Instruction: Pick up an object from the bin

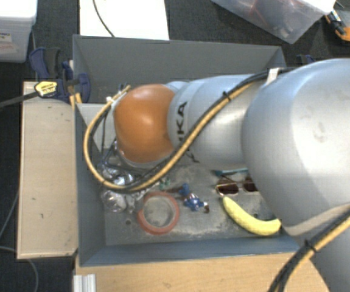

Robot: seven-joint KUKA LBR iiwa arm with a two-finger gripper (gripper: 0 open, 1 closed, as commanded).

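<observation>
At the left end of the grey metal bin (181,59), the gripper (119,174) sits beneath a smooth orange dome (141,123) — spread or closed, cannot tell. Nearest it lie a red-rimmed clear disc (158,212) and a small blue object.

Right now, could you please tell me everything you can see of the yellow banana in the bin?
The banana is yellow, smooth-skinned and curved, lying flat on the floor of the bin near its front wall, right of the middle. Its left tip ends close beside a reddish-brown thing; I cannot tell whether they touch. Its right end runs under the silver arm, which hides it.
</observation>
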